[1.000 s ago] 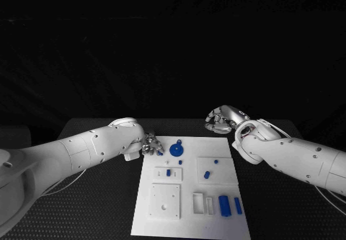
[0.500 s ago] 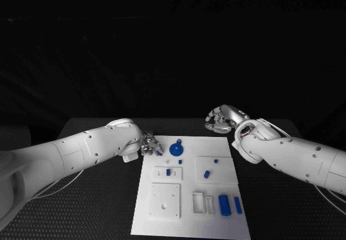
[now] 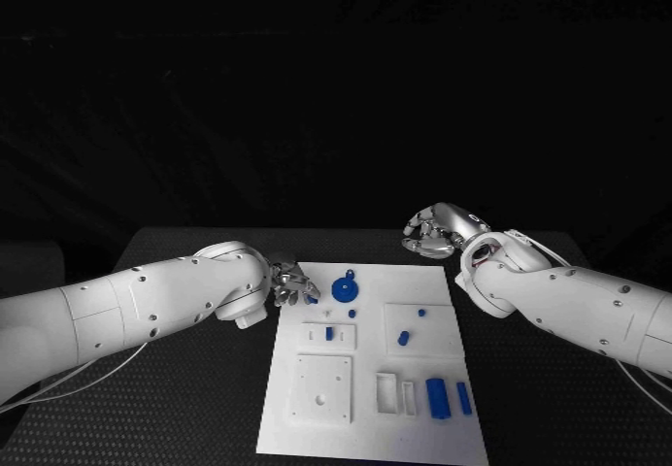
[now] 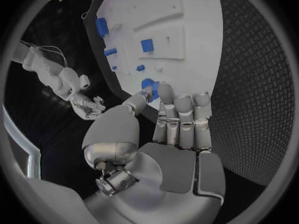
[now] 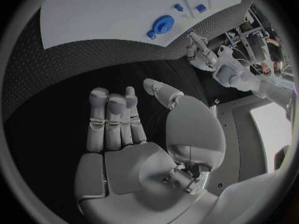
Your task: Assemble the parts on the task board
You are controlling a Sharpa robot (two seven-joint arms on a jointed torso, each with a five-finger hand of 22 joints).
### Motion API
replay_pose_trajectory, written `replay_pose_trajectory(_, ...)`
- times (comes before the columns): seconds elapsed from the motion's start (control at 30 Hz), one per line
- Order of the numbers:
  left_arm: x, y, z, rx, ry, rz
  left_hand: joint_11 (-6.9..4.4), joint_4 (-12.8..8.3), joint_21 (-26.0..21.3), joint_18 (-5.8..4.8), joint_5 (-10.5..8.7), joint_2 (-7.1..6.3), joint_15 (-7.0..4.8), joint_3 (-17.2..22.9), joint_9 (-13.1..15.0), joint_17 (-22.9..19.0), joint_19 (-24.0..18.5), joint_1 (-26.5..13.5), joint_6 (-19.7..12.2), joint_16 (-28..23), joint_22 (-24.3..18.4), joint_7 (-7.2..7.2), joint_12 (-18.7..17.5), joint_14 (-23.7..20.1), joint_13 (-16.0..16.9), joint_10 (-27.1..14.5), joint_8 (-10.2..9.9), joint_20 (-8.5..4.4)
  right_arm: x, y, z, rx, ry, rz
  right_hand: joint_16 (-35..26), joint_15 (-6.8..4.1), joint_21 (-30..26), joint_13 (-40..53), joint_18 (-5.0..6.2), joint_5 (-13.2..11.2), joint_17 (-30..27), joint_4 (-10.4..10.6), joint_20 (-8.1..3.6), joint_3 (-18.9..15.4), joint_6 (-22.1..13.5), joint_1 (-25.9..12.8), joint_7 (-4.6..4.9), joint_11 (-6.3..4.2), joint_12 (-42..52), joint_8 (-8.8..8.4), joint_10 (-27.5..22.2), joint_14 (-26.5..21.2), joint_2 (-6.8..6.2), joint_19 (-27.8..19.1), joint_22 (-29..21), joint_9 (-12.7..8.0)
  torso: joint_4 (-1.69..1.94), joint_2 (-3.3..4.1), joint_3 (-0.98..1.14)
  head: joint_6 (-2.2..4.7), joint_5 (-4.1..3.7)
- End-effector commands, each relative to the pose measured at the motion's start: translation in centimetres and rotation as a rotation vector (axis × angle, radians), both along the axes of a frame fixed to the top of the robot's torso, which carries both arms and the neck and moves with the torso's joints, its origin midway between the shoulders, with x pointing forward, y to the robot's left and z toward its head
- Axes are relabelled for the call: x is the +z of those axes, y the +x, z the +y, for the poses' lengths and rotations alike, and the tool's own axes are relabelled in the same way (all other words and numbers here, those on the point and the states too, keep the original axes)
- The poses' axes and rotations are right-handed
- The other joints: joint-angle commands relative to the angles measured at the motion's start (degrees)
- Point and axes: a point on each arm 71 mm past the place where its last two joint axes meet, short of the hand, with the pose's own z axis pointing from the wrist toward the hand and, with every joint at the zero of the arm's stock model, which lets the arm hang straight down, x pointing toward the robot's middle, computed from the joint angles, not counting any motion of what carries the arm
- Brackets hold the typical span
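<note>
The white task board (image 3: 367, 427) lies in the middle of the table. A blue round part (image 3: 345, 289) with a knob sits near its far edge, also seen as the round part (image 5: 163, 23). Small blue pegs (image 3: 328, 334) (image 3: 402, 338) stand mid-board, and two blue bars (image 3: 437, 398) lie near the front right. My left hand (image 3: 290, 284) hovers at the board's far left corner; its thumb and first finger pinch a small blue part (image 4: 149, 85). My right hand (image 3: 434, 233) hangs beyond the far right corner, fingers curled, holding nothing (image 5: 124, 129).
Raised white plates (image 3: 322, 388) (image 3: 420, 325) with holes and slots sit on the board. Black mesh table (image 3: 183, 408) surrounds the board on both sides. My right forearm (image 3: 560, 301) reaches over the table's right side.
My left arm has sunk lower and swung outward, while its hand has stayed at the board's far left corner. The right hand has hardly moved.
</note>
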Motion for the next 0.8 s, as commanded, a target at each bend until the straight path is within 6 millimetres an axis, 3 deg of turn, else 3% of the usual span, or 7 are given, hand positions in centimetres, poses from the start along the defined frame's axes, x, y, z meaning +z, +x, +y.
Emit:
replay_pose_trajectory(0.03,0.3,-0.5,-0.2,0.023,-0.004,-0.08,-1.59,-1.2,0.3,-0.33,0.26,0.33,-1.87,1.2,1.0,-0.1,0.5,0.5,0.8,0.3,0.9,-0.32,0.3,2.3,0.1,1.9,1.5,-6.89,0.0,-0.1,0.1,0.015,-0.004,0.006,-0.4,-0.15,-0.4,-0.1,1.7,0.4,0.1,-0.1,-0.21,-0.3,0.2,-0.5,0.56,-0.12,0.2,-0.08,-0.4,0.0,-0.1,-0.2,0.1,0.1,0.03,0.07,-0.1,-0.07,0.11)
replay_pose_trajectory(0.4,-1.3,-3.8,0.8,-0.011,0.049,-0.1,-1.75,-1.0,0.4,-0.25,0.43,-0.07,-2.01,1.3,1.0,-0.2,0.9,0.4,1.3,0.4,0.9,-0.49,0.2,2.8,0.0,2.5,1.5,-7.03,-0.1,0.0,-0.1,0.011,-0.004,0.008,-0.4,-0.15,-0.4,-0.1,1.7,0.7,0.1,-0.1,-0.21,-0.2,0.2,-0.5,0.56,-0.12,0.2,-0.09,-0.4,0.0,-0.1,-0.3,0.1,0.1,0.06,0.04,-0.09,-0.46,0.43)
replay_pose_trajectory(0.8,-2.2,-5.0,0.6,-0.022,0.053,-0.1,-1.91,-0.9,0.5,-0.15,0.68,-0.44,-2.07,1.4,0.8,-0.3,1.4,0.4,1.9,0.4,0.8,-0.66,0.0,3.4,0.0,3.1,1.5,-7.15,-0.1,0.0,-0.1,0.012,-0.003,0.009,-0.4,-0.15,-0.5,-0.1,1.7,0.9,0.1,-0.1,-0.21,-0.2,0.2,-0.4,0.57,-0.12,0.2,-0.09,-0.5,-0.1,-0.09,-0.3,0.1,0.1,-0.04,0.1,-0.13,-0.51,0.78)
